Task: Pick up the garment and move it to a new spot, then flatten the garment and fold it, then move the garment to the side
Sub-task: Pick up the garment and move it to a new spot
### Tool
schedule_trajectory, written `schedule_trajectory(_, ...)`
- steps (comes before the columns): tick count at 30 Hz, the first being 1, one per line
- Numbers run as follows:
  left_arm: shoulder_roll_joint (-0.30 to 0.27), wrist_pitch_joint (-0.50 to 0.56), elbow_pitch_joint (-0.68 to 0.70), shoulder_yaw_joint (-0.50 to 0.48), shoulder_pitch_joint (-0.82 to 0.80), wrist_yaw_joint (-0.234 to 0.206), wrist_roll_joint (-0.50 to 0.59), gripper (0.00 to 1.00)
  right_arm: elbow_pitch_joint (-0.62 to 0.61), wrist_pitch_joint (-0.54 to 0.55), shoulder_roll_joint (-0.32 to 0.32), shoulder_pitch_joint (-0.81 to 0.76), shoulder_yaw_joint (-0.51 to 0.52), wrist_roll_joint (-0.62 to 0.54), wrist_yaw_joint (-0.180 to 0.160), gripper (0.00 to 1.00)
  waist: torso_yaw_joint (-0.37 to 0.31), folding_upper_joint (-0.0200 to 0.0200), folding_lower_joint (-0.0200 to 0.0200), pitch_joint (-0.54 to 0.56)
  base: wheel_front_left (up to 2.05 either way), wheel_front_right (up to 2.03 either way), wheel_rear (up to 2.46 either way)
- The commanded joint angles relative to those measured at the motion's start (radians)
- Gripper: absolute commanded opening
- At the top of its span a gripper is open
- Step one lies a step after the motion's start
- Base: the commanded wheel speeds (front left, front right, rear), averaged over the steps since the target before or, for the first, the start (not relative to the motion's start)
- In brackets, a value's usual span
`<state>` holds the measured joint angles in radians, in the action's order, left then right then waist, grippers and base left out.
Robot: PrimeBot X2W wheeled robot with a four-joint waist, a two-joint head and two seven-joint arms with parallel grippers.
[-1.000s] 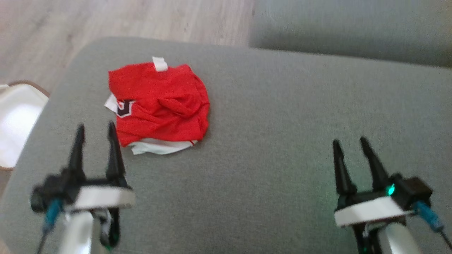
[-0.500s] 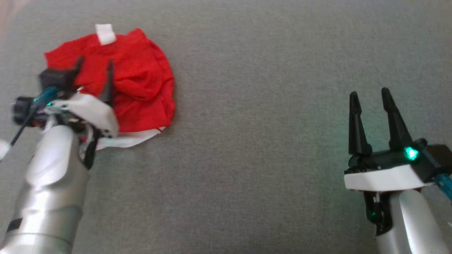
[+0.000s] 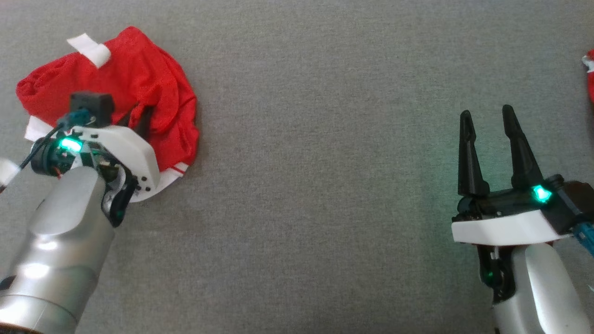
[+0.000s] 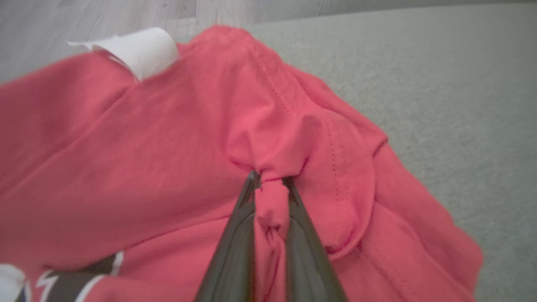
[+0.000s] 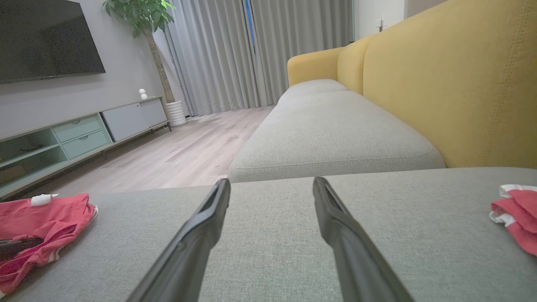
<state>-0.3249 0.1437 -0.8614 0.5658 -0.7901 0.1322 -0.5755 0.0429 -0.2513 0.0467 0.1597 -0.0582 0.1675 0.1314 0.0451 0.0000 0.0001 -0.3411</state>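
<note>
Left wrist view tells me the most: the left jaws are pinched narrow on a bunched fold of the red jersey (image 4: 176, 126). The cloth puckers just past their tips and a roll of it is squeezed between them. A second ago those jaws stood wide, short of the jersey, and half a second ago they were over it but not yet closed, so the grasp has only just been made. The head camera has tilted down meanwhile, so the shift of the whole picture is not the jersey moving.

The jersey lies crumpled on the grey sofa cushion (image 3: 325, 195), spread to both sides of the left jaws. Its white tab (image 4: 142, 48) sits beyond the tips and to their left. I judge it not yet lifted.

The right jaws stand wide and hold nothing, over bare cushion, with the jersey well apart to their left. A second red garment (image 5: 514, 214) lies off to their right.

Next for me is the lift and carry, where a single pinched fold may slip.
</note>
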Motion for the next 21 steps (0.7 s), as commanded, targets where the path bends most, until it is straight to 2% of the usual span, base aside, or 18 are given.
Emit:
schedule_trajectory(1, -0.058, -0.063, 0.039, -0.009, -0.030, -0.002, -0.037, 0.00, -0.030, -0.010, 0.004, 0.019, -0.023, 0.011, -0.001, 1.00, -0.005, 0.0000, -0.0001, 0.013, 0.00, 0.00, 0.00)
schedule_trajectory(7, -0.079, -0.255, 0.114, 0.042, -0.052, -0.002, -0.098, 0.00, -0.010, -0.010, 0.004, 0.007, -0.024, 0.020, -0.001, 1.00, -0.007, 0.0000, -0.0001, 0.065, 0.00, 0.00, 0.00)
schedule_trajectory(12, -0.083, -0.326, 0.179, 0.069, -0.058, -0.002, -0.121, 0.00, 0.002, -0.010, 0.004, -0.001, -0.027, 0.030, -0.001, 1.00, -0.008, 0.0000, -0.0001, 0.105, 0.00, 0.00, 0.00)
schedule_trajectory(16, -0.073, -0.352, 0.267, 0.092, -0.061, -0.002, -0.127, 0.00, 0.008, -0.010, 0.004, -0.005, -0.036, 0.050, -0.001, 1.00, -0.032, 0.0000, -0.0001, 0.138, 0.00, 0.00, 0.00)
schedule_trajectory(21, -0.035, -0.312, 0.346, 0.139, -0.057, -0.003, -0.122, 0.00, 0.011, -0.010, 0.004, -0.001, -0.044, 0.072, -0.001, 1.00, -0.084, 0.0000, -0.0001, 0.141, 0.00, 0.00, 0.00)
